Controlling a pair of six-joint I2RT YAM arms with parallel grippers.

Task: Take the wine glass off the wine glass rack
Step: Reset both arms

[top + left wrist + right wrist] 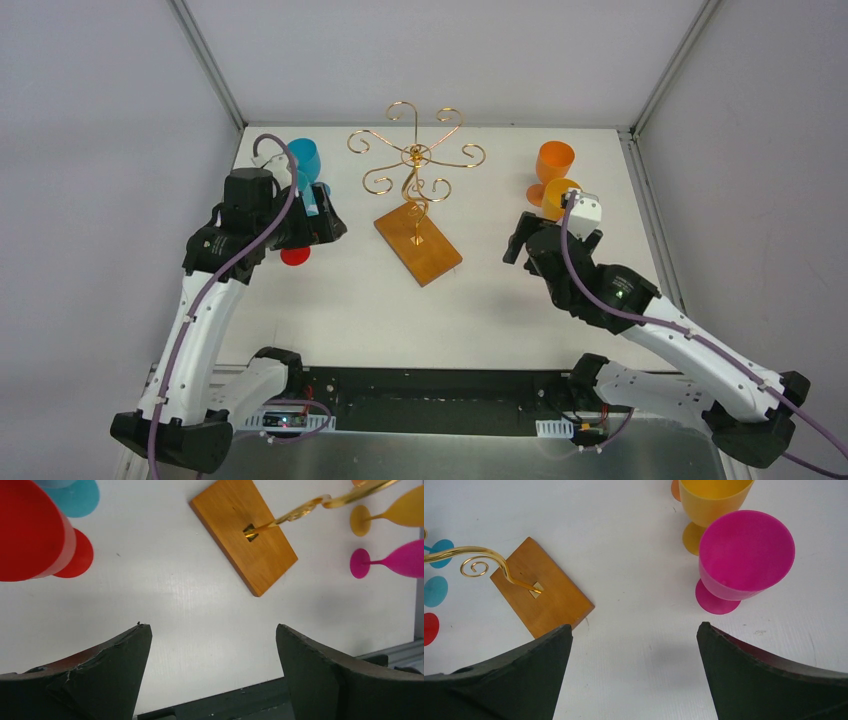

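Note:
The wine glass rack (415, 160) is a gold wire stand on an orange-brown wooden base (418, 245) in the middle of the table. No glass hangs on its arms that show. A red wine glass (27, 530) stands upright on the table, up and left of my left gripper (210, 630). That gripper is open with only bare table between its fingers. My right gripper (634, 627) is open too, over bare table between the rack base (549, 600) and a magenta glass (746, 550).
A blue glass (303, 160) stands at the back left by the left arm. An orange and a yellow glass stand at the back right, close to the magenta one. White walls enclose the table on three sides.

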